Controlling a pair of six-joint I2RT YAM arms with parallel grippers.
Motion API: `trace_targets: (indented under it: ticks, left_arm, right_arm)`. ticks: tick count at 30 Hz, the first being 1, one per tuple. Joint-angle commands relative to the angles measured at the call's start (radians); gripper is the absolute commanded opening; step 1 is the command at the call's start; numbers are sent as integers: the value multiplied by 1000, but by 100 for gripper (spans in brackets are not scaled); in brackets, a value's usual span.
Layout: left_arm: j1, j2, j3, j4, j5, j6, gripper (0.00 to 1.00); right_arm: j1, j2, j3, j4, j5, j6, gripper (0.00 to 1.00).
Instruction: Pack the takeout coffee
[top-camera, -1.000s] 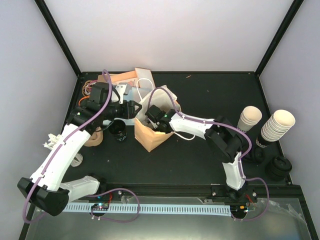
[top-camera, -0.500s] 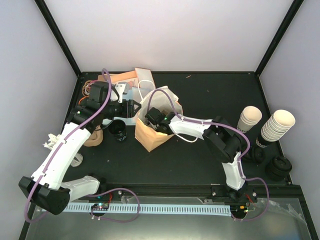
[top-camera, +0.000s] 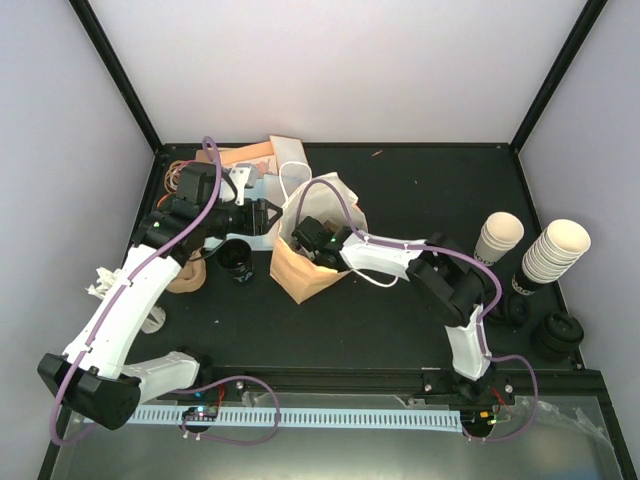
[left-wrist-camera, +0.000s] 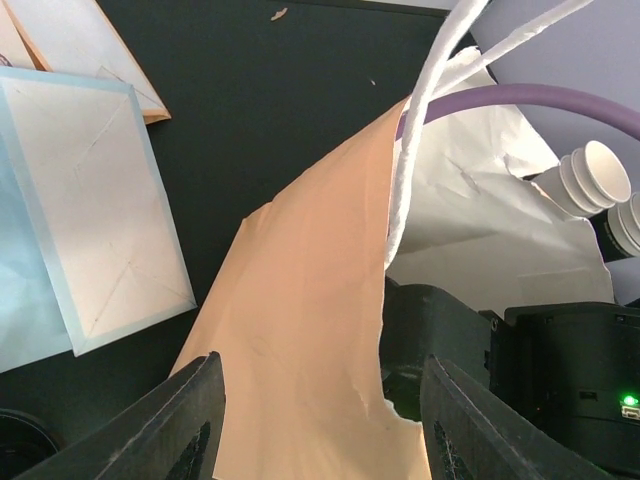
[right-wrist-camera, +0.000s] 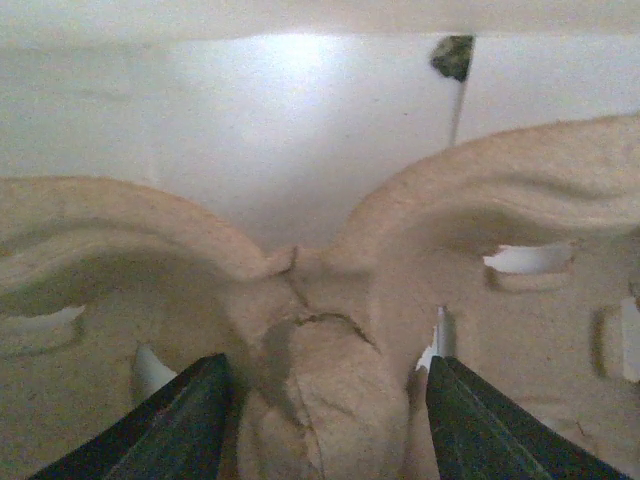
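black tabletop (top-camera: 420, 300): pulp carrier (right-wrist-camera: 480, 230) sits in paper bag (top-camera: 300, 275), takeout coffee (top-camera: 237, 262) looks not yet packed.
right claw (right-wrist-camera: 325, 365) open inside the bag over the carrier, holding nothing; left claw (top-camera: 270, 218) open just outside the bag's left side; coffee stands outside, just beside left claw.

Bag mouth's pretty much taken: the right gripper (right-wrist-camera: 322, 398) is down inside the brown paper bag (top-camera: 300, 278), its purple cable (left-wrist-camera: 520, 95) arcs over the top, and the white handles (left-wrist-camera: 398, 180) cross the opening too. Inside, the pulp carrier (right-wrist-camera: 520, 300) fills the floor, with a ridge rising right between the fingers. The left gripper (top-camera: 271, 218) crowds the bag's left wall. Far right is blocked by the stacked cups (top-camera: 555, 250) and black lids (top-camera: 558, 335). There's open table (top-camera: 430, 185) behind the right arm, plus a bare strip in front of the bag.
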Motion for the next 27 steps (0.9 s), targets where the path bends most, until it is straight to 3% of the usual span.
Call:
trace_targets:
  ticks: [1, 5, 8, 9, 21, 27]
  left_arm:
    - [9, 5, 47, 25, 30, 15, 56]
    - [10, 3, 50, 24, 38, 14, 56]
    - [11, -3, 49, 21, 38, 14, 56]
    - [11, -5, 49, 21, 38, 14, 56]
    - [11, -19, 42, 20, 62, 8, 57]
    - [11, -17, 35, 21, 95, 0, 57]
  right_arm:
    - [-4, 10, -31, -77, 44, 0, 62]
    - [-4, -19, 6, -129, 59, -4, 73]
    - [-3, -45, 28, -166, 62, -4, 99]
    - [-2, -54, 32, -177, 61, -5, 100]
    - [0, -136, 73, -281, 65, -7, 100]
    - [0, -162, 71, -301, 64, -2, 80]
